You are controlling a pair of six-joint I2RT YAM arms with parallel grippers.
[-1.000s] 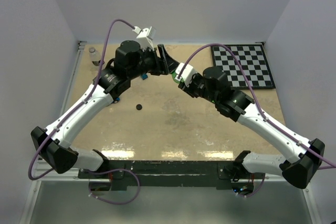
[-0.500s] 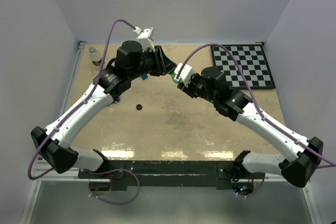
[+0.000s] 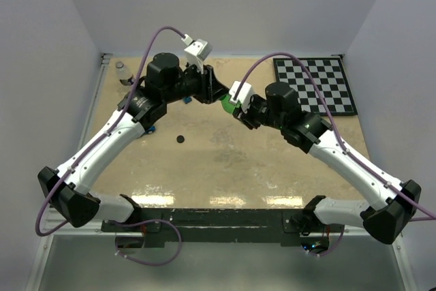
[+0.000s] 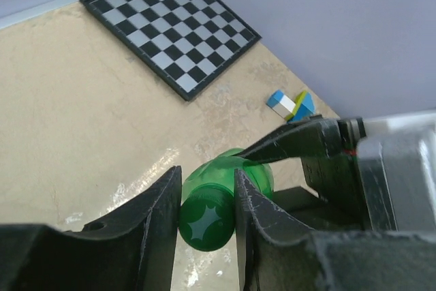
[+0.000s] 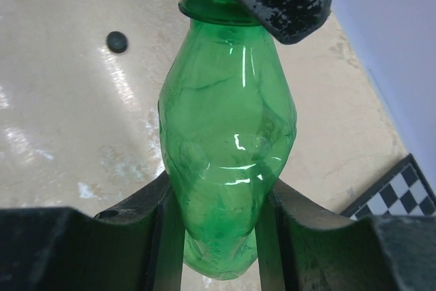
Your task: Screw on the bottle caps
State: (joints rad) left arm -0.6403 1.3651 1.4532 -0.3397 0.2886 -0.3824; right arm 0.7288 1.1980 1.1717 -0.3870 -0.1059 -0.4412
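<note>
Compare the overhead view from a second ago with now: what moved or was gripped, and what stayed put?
The left gripper closed onto the green cap on the neck of the green bottle, its wrist rolling slightly. The right gripper kept holding the bottle. The black cap, clear bottle and chessboard stayed put.

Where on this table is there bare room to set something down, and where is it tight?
Widest bare patch of table: the middle, between left arm and right arm, from the black cap to the near edge. Crowded: far centre, where the left tool grips the green cap and the right tool the green bottle, chessboard to its right.
</note>
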